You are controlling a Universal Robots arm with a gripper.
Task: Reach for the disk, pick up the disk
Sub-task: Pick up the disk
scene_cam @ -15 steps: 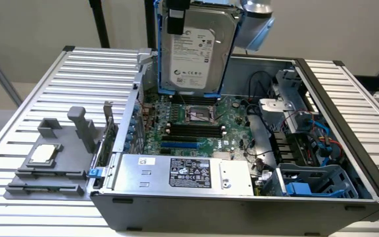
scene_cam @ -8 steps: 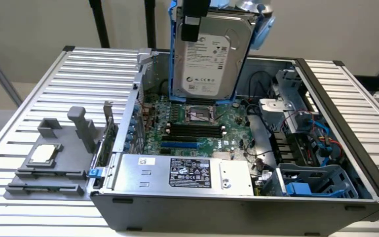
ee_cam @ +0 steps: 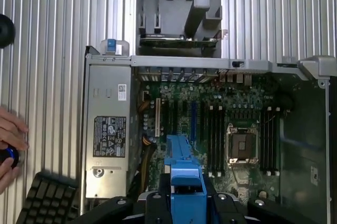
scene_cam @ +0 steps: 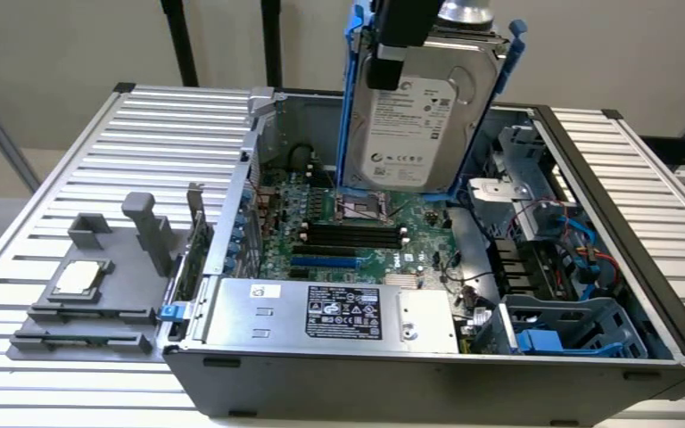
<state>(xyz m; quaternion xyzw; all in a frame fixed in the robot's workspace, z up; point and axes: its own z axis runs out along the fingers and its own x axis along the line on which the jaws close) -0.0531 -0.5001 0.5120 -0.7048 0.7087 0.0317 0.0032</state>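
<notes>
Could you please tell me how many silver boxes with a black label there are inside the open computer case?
1. The silver box with a black label lies along the near edge of the open computer case, toward the exterior view's left. The raised disk hides part of the interior, so another could be concealed.

Ribbed silver-grey slatted surface [scene_cam: 69, 187], plain beige wall [scene_cam: 57, 45] behind, two black vertical poles [scene_cam: 179, 40] against the wall, pale floor at the exterior view's left, even diffuse lighting.
</notes>
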